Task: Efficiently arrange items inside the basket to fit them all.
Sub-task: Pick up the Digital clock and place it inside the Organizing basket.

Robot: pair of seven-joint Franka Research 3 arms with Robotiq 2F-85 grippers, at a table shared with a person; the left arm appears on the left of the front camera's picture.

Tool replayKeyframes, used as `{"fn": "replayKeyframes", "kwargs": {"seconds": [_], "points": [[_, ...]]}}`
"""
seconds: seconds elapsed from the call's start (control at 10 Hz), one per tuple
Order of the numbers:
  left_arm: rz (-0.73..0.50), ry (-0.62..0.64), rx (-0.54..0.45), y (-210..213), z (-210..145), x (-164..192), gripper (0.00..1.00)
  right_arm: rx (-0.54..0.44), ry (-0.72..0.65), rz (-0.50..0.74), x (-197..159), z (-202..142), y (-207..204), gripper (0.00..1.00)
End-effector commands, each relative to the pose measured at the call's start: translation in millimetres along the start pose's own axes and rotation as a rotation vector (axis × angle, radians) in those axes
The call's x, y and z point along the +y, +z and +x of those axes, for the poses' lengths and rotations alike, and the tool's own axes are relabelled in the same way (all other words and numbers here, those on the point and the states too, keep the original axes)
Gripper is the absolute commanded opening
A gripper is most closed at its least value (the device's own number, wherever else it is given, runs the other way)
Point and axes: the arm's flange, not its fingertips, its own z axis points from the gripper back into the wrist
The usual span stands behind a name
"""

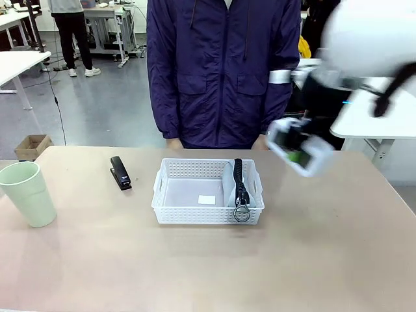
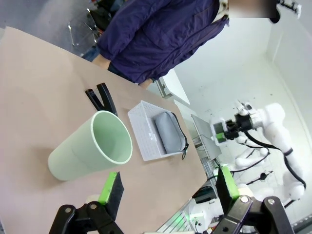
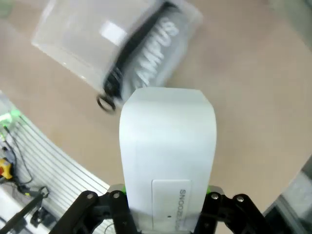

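1. while the right pincer [image 1: 296, 155] hangs above the table [image 1: 325, 253], right of the basket [image 1: 195, 217] and apart from it, its two pads are pinching the white rectangular clock [image 1: 302, 148]; the clock is tilted and blurred there.
2. right wrist view: the clock [image 3: 167, 141] stands up between the green pads, gripped at its lower end, with "snooze" printed on a panel near the grip.
3. basket: white, perforated, near the middle of the table, in front of the person [image 1: 221, 71] standing at the far side.
4. grey pouch [image 1: 229, 185]: inside the basket, on edge against its right wall, black zipper uppermost; the ring [image 1: 242, 213] hangs at the near rim. "campus" is legible, though blurred, in the right wrist view.
5. remaining basket floor, left of the pouch: bare apart from a small white patch.
6. black stapler [image 1: 120, 173]: lying on the table just left of the basket, not touching it.
7. pale green cup [image 1: 27, 193]: upright at the left edge of the table, well apart from the basket.
8. left pincer [image 2: 168, 187]: fingers spread wide, nothing between them, held off the table near the cup.
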Motion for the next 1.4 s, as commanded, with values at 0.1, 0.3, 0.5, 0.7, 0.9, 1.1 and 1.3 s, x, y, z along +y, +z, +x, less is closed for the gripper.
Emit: {"fn": "replayKeyframes", "kwargs": {"seconds": [0.1,0.3,0.5,0.7,0.9,1.1,1.3], "points": [[-0.018,-0.025,-0.017,0.4,0.6,-1.7,1.00,0.048,0.208,-0.056,47.1,122.6,-17.7,0.52],[-0.018,-0.025,-0.017,0.4,0.6,-1.7,1.00,0.094,0.353,-0.029,91.2,181.7,-68.0,0.52],[-0.018,-0.025,-0.017,0.4,0.6,-1.7,1.00,0.170,0.458,0.125,115.7,206.4,-121.1,0.52],[-0.018,-0.025,-0.017,0.4,0.6,-1.7,1.00,0.258,0.496,0.197,128.5,197.4,-153.2,0.52],[-0.018,-0.025,-0.017,0.4,0.6,-1.7,1.00,0.315,0.481,0.161,126.2,184.8,-167.9,0.52],[-0.018,-0.025,-0.017,0.4,0.6,-1.7,1.00,0.364,0.501,0.167,124.0,176.8,-196.1,0.52],[-0.018,-0.025,-0.017,0.4,0.6,-1.7,1.00,0.270,0.462,0.119,112.1,179.6,-195.3,0.52]]}}
